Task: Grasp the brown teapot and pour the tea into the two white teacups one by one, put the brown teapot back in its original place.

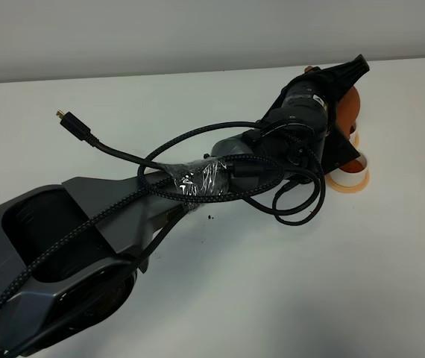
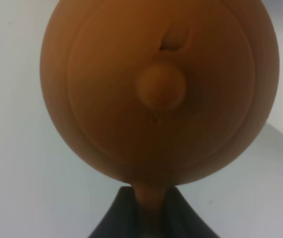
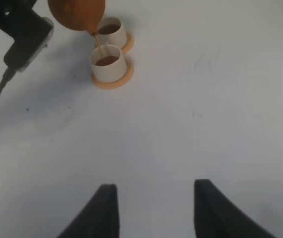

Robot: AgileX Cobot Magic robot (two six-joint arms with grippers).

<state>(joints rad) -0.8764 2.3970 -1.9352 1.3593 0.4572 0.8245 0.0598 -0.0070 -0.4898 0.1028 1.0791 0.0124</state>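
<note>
Left arm (image 1: 197, 186) (cable-wrapped) holds brown teapot (image 1: 349, 107) above white teacup (image 1: 353, 170).

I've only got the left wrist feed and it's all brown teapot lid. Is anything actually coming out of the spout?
Observer: Yes. In the right wrist view a thin stream runs from the brown teapot into the nearer teacup.
Operator: Other cup done?
Observer: The farther teacup already holds brown tea; both stand on orange saucers.
Operator: Where's the right arm?
Observer: The right tool hangs open over bare table, well away from the cups.
Operator: Coaster clear for the return?
Observer: Cannot tell; no view shows it, and the left arm hides much of the table in the high view.
</note>
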